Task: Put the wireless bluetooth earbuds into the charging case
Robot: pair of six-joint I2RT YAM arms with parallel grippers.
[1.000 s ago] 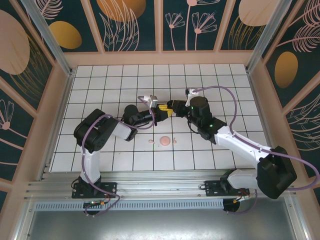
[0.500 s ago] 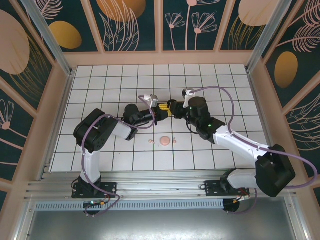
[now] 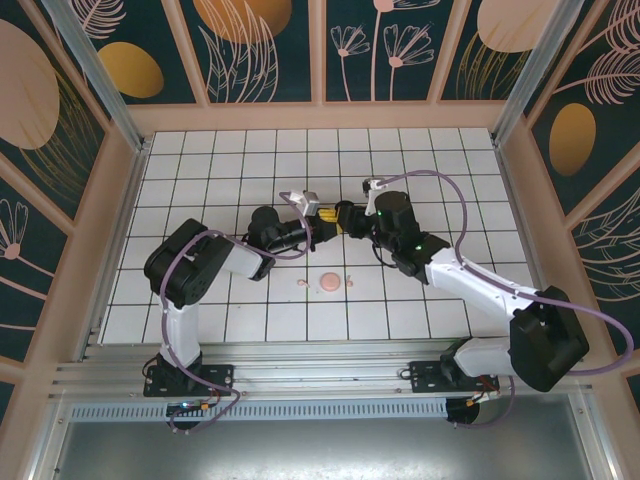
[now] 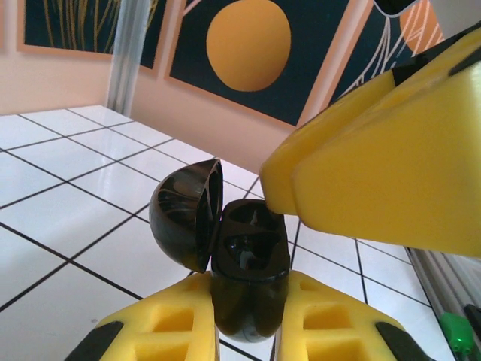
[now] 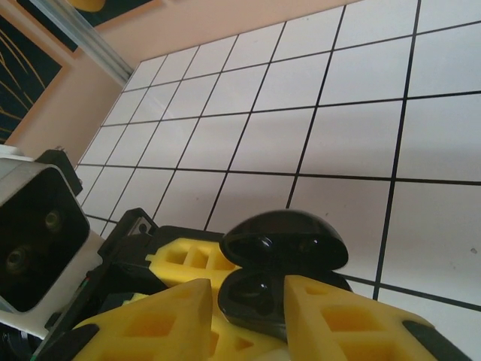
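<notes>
A robot test cell (lab-like): white gridded table (image 3: 200, 170) boxed in by botanical-print wall panels (image 3: 265, 60) and aluminium rails (image 3: 300, 372).

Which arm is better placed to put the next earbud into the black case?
Right. The left gripper is shut on the open black case, so it's occupied; the right gripper sits at the case's mouth. Whether it carries anything is unclear.

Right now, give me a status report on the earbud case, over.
Left gripper shut on black charging case, lid open. Right gripper at its mouth, jaws unclear. Pink round piece on table, clear of both arms.
</notes>
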